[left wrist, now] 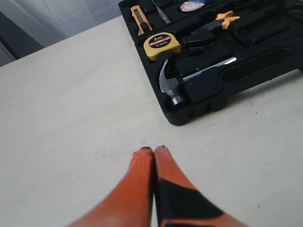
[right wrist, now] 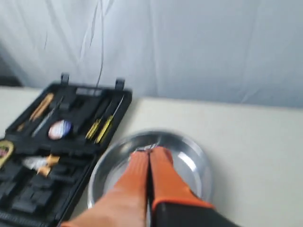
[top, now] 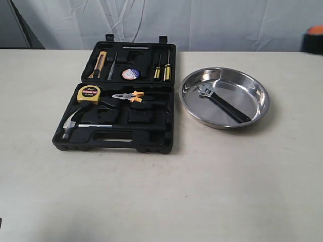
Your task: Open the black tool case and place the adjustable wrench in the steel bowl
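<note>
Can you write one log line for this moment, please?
case: open | wrench: in bowl | left pincer: shut, empty | right pincer: shut, empty

**Layout: Case Left, Bowl Right**

The tool case point(top: 151, 142) lies open on the table point(top: 202, 191), left of centre in the exterior view. The bowl point(top: 242, 83) sits just beside it on the right. The adjustable wrench point(top: 224, 106) lies slanted in the bowl, head toward the case. In the case's near half, the tape measure point(top: 89, 94) sits left rear, the pliers point(top: 128, 96) to its right, and the hammer point(top: 70, 126) in front. 2 screwdrivers point(top: 162, 69) sit in the lid behind, right side.
</note>
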